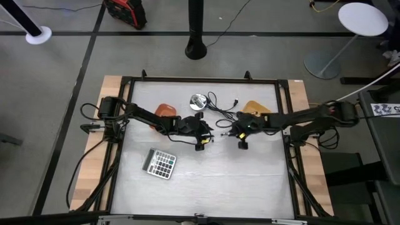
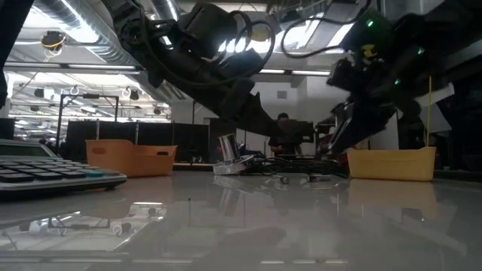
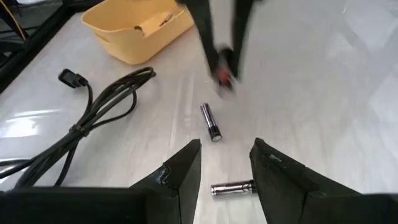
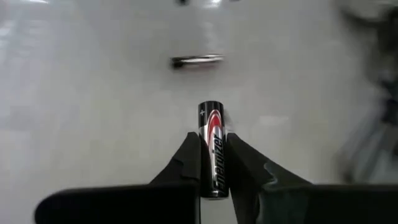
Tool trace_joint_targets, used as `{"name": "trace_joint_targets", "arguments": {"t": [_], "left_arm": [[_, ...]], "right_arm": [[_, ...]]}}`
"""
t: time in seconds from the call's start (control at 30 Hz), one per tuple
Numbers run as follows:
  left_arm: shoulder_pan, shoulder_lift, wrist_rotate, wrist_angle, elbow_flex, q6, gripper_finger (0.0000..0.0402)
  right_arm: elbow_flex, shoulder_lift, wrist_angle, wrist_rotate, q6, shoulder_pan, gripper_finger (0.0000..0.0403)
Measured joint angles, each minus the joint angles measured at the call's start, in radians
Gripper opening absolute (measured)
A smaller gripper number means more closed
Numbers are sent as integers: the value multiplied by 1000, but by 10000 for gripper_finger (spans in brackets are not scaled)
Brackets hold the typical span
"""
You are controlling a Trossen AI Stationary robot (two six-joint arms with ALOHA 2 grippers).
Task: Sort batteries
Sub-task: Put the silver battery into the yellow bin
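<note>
While the right gripper (image 4: 212, 163) pinches a red-and-black battery (image 4: 212, 146) lengthwise between its fingers near the table's middle, the left gripper (image 3: 225, 163) stands spread over a silvery battery (image 3: 231, 188), another (image 3: 211, 121) lying just beyond. The pinch looks centred; lift straight, then carry toward the yellow bin (image 1: 255, 107) without tilting.

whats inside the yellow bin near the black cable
In the left wrist view, the yellow bin holds a pale, crumpled-looking piece that I can't identify. Batteries show inside, but its near wall hides the bottom. The black cable lies outside it.
</note>
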Motion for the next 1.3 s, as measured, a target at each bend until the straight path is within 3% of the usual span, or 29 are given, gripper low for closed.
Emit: {"name": "trace_joint_targets", "arguments": {"t": [0.23,0.37,0.43,0.7,1.03,1.3], "left_arm": [[0,0,0,-4,0,0,130],[0,0,0,-3,0,0,130],[0,0,0,-3,0,0,130],[0,0,0,-3,0,0,130],[0,0,0,-3,0,-23,130],[0,0,0,-3,0,-26,130]], "right_arm": [[0,-245,-267,325,3,-1,41],[0,-341,-411,546,20,-1,41],[0,-369,-481,600,21,-1,41],[-2,-376,-502,568,55,-1,47],[-2,-376,-502,582,61,-1,125],[-2,-376,-498,563,61,-1,136]]}}
